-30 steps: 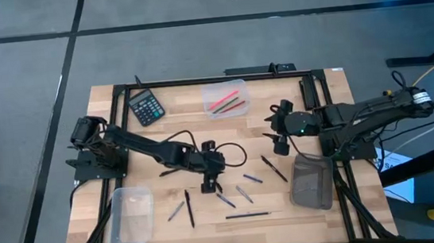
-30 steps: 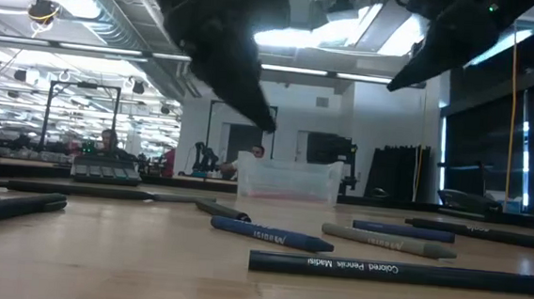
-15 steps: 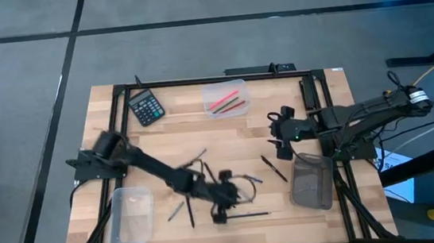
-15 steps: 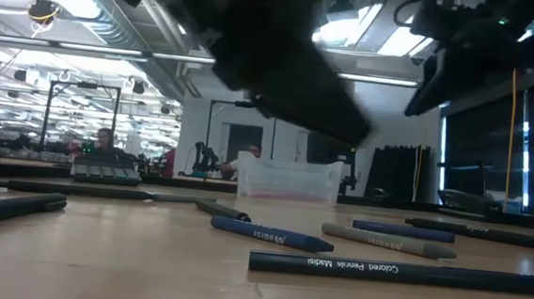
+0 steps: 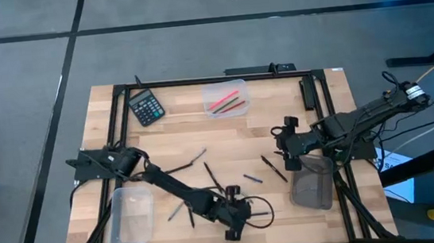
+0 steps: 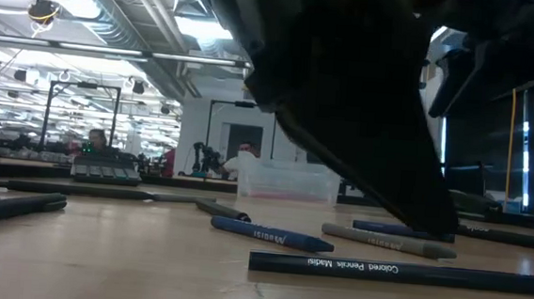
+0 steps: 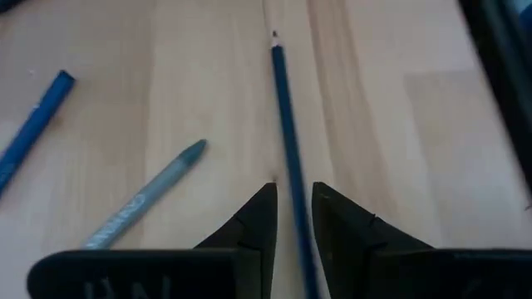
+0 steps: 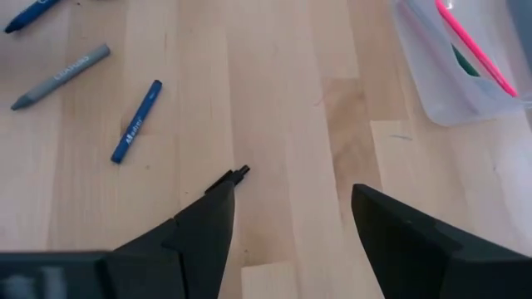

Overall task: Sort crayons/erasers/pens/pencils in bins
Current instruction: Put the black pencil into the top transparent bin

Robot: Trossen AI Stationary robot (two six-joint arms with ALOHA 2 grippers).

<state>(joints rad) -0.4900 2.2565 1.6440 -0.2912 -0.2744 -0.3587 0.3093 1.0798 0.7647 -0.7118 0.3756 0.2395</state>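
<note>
My left gripper (image 5: pixel 233 224) is low over the near middle of the table. It is open by a narrow gap, with one fingertip on each side of a long dark-blue pencil (image 7: pixel 287 133), which lies flat (image 6: pixel 400 270). I cannot tell whether the fingers touch it. My right gripper (image 5: pixel 291 157) is partly open and empty above the end of a black pen (image 8: pixel 238 173), beside the smoky grey bin (image 5: pixel 312 180). A clear bin (image 5: pixel 225 99) at the far middle holds pink, red and green sticks. Another clear bin (image 5: pixel 130 216) stands near left.
Loose sticks lie on the wood: a grey crayon (image 7: pixel 145 199), a blue one (image 7: pixel 33 124), another blue one (image 8: pixel 137 120) and a black pen (image 5: pixel 273 168). A black calculator (image 5: pixel 146 107) lies at the far left. A black frame runs round the table.
My left gripper has swung from the table's middle toward the near edge and somewhat to the right, and has come down over the long dark-blue pencil. My right gripper has gone a little toward the near edge. The sticks lie as before.
</note>
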